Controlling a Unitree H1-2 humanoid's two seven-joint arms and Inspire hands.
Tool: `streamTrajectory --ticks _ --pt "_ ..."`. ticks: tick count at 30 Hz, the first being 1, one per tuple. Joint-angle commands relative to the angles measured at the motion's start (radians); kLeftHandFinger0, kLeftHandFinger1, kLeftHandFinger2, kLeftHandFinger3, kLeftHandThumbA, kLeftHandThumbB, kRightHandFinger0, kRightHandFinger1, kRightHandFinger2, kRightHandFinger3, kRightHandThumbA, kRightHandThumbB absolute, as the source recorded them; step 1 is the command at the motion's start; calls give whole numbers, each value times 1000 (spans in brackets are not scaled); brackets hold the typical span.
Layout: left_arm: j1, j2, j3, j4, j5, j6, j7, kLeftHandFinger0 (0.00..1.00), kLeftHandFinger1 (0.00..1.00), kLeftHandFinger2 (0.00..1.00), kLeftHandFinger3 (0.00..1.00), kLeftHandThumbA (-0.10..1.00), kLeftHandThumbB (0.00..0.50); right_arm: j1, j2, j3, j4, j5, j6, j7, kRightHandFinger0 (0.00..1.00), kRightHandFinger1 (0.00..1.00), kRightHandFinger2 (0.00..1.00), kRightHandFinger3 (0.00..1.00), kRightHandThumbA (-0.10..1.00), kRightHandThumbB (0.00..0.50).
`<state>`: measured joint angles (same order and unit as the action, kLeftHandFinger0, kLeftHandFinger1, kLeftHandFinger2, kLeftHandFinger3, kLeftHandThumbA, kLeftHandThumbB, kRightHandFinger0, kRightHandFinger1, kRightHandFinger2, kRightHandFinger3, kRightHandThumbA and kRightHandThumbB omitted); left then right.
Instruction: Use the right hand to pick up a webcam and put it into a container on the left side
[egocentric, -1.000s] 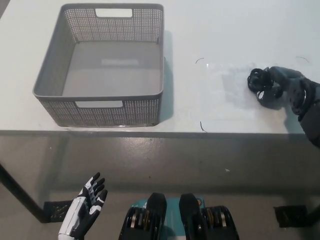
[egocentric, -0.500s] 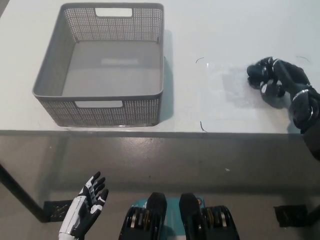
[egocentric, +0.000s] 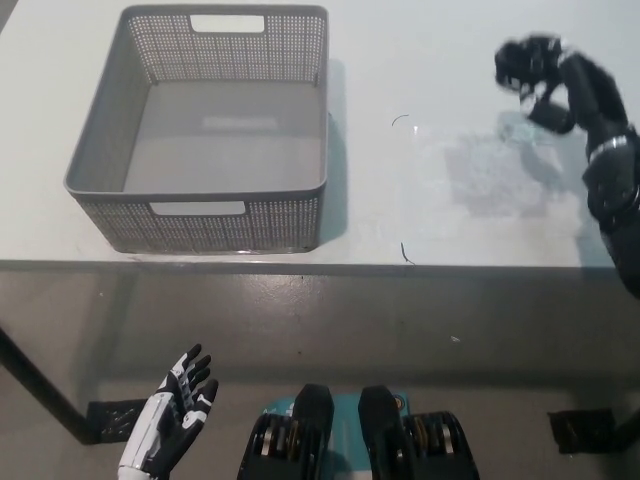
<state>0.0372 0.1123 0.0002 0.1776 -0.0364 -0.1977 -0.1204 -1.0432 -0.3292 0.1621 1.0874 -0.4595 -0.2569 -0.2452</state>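
Note:
My black right hand (egocentric: 560, 82) is raised above the white table (egocentric: 450, 210) at the far right, shut on the black webcam (egocentric: 522, 64), which sticks out to the left of its fingers and looks blurred. The webcam hangs clear of the tabletop. The grey perforated basket (egocentric: 110, 130) stands on the left half of the table with nothing in it. My white left hand (egocentric: 172, 418) rests open below the table's front edge at the lower left.
A thin dark wire scrap (egocentric: 404, 254) lies near the table's front edge, and another small one (egocentric: 399, 120) lies right of the basket. The table's front edge (egocentric: 320, 264) runs across the middle of the picture.
My right hand closed on the webcam where it lay on the table and has lifted it up and away from the surface. The left hand and basket have stayed still.

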Motion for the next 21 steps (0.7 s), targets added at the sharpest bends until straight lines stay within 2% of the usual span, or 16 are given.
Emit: streamTrajectory --ticks 1,8,12,14,16,18,21 --pt "-11 3 -6 -15 5 -30 -4 1000 1000 1000 1000 662 0 -91 0 -61 -145 97 25 39 27 463 861 902 -100 140" --pt "-11 6 -6 -7 4 -36 -7 1000 1000 1000 1000 651 3 -90 58 -78 -335 118 144 105 0 455 853 921 -100 147" --pt "-7 5 -9 -17 10 -28 -5 1000 1000 1000 1000 650 0 -108 112 -76 -400 125 192 124 0 447 843 896 -100 150" --pt "-5 7 -11 -12 10 -35 -8 1000 1000 1000 1000 648 0 -121 148 -68 -423 124 228 135 0 428 835 894 -100 125" --pt "-4 7 -13 -14 12 -32 -7 1000 1000 1000 1000 647 0 -130 173 -67 -425 131 229 139 0 426 824 905 -100 126" --pt "-4 6 -16 -14 14 -29 -6 1000 1000 1000 1000 648 0 -149 208 -60 -408 130 220 139 0 439 829 900 -100 150" --pt "3 5 -20 -13 12 -35 -10 1000 1000 1000 1000 646 0 -168 256 -33 -376 106 196 123 0 408 806 881 -100 143"
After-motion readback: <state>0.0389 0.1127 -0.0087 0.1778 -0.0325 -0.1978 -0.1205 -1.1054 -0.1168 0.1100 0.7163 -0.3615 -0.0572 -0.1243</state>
